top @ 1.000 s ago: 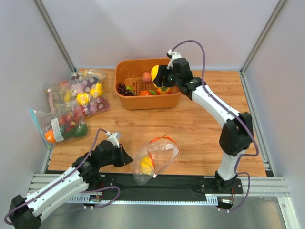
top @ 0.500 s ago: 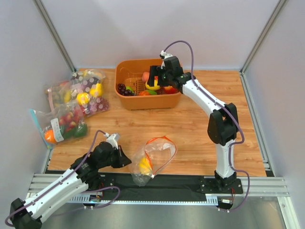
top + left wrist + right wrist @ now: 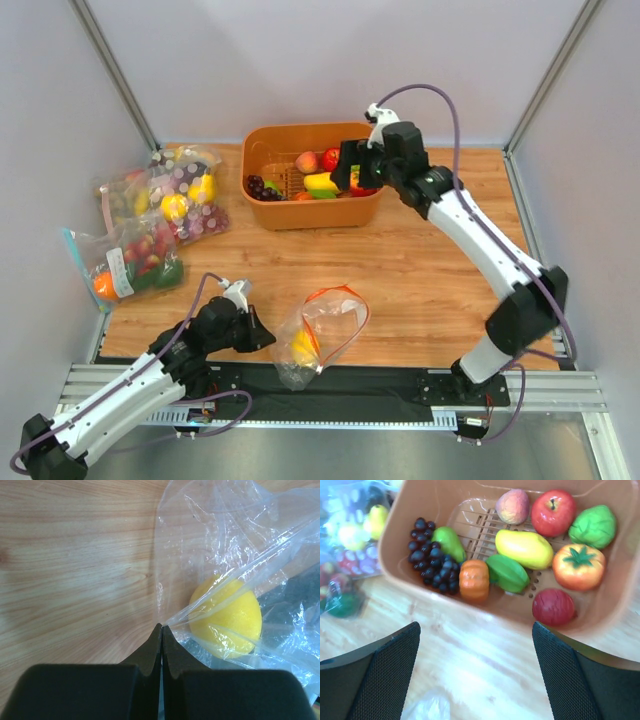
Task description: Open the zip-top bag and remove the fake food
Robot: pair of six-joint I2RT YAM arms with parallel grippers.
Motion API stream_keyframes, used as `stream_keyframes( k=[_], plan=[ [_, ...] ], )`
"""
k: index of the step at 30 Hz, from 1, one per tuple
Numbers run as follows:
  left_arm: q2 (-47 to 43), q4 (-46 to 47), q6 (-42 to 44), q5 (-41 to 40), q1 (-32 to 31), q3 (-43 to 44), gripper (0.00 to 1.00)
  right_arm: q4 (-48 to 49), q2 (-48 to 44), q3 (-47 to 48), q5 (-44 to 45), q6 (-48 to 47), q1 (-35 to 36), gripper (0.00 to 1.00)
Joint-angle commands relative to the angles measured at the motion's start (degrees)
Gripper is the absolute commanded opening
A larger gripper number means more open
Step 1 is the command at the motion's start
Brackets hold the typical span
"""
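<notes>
1 yellow fruit [image 3: 227, 617] sits inside bag [image 3: 335, 322] at table's [image 3: 420, 280] near edge; left gripper [image 3: 161, 630] pinches bag's plastic, fingers pressed together; right gripper [image 3: 477, 672] spread, empty, over basket [image 3: 310, 212].

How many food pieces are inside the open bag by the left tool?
1: a yellow fruit sits low in the zip-top bag, just beyond the left tool, which pinches the bag's edge. Crinkled plastic may hide others.
</notes>
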Motion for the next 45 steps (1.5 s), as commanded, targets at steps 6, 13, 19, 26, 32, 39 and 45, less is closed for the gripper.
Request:
stream_keyframes(
  k=[6, 13, 19, 26, 32, 39, 45],
  plan=[
    [2.2, 2.5, 0.4, 0.8, 0.3, 0.5, 0.00, -0.7, -21.8, -17.2, 1.9, 0.5, 5.5, 0.90],
    [1.7, 2.5, 0.0, 0.5, 0.3, 0.0, 0.00, -4.4, -33.1, -29.3, 8.1, 5.9, 18.0, 0.70],
    [1.9, 2.4, -0.1, 0.1, 0.3, 0.0, 0.00, -4.9, -34.7, -34.4, 12.4, 12.5, 30.0, 0.49],
    [1.3, 2.2, -0.4, 0.2, 0.3, -0.1, 0.00, -4.5, -31.5, -37.4, 16.7, 17.0, 40.3, 0.45],
    [1.2, 2.3, -0.5, 0.4, 0.3, -0.3, 0.00, -4.8, -26.7, -40.0, 19.8, 19.4, 43.9, 0.45],
    [1.2, 3.0, -0.9, 0.3, 0.4, -0.7, 0.00, -2.6, -18.5, -39.9, 22.7, 19.9, 48.3, 0.45],
    [1.6, 3.8, -1.4, 0.6, 0.3, -1.1, 0.00, 3.1, -14.1, -39.6, 22.3, 21.9, 51.4, 0.48]
  ],
)
